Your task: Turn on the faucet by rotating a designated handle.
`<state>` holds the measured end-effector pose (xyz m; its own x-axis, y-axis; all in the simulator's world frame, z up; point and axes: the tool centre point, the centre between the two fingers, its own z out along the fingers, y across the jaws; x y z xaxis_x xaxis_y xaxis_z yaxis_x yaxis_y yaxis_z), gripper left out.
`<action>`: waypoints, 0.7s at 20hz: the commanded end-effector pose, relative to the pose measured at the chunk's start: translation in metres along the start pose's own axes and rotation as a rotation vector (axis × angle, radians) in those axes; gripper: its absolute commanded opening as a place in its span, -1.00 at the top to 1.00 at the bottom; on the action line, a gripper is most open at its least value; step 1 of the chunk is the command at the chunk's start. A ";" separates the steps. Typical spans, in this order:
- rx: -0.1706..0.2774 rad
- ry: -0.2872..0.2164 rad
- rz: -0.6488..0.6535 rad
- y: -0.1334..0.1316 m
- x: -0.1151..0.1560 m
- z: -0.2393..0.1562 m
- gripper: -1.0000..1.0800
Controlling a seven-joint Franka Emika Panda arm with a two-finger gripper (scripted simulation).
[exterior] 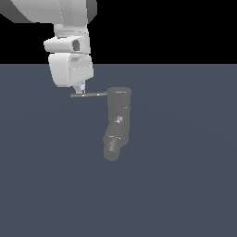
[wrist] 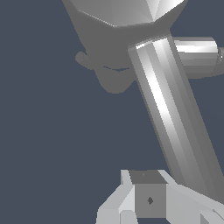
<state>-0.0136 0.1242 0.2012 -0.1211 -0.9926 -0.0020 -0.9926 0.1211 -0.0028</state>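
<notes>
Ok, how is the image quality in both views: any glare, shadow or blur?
Exterior view: flat, even light, black band above, faucet rendered soft and dim, no clear shadow. Wrist view: bright streak of glare along the handle, no shadow on the floor beside it, claw cropped at the edge.

Open worktop (exterior: 185, 185) lies all around the faucet (exterior: 118, 120), nothing else standing on it. Only the handle (exterior: 90, 95) juts out toward the exterior view's left, and the end effector (exterior: 80, 90) sits right at its tip.
</notes>
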 end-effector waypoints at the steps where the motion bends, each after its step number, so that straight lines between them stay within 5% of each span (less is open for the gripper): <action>1: -0.003 0.002 -0.002 0.010 0.000 0.000 1.00; 14: -0.001 0.001 0.006 0.037 0.006 0.000 1.00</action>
<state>-0.0493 0.1242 0.2012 -0.1258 -0.9921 -0.0016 -0.9921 0.1258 -0.0027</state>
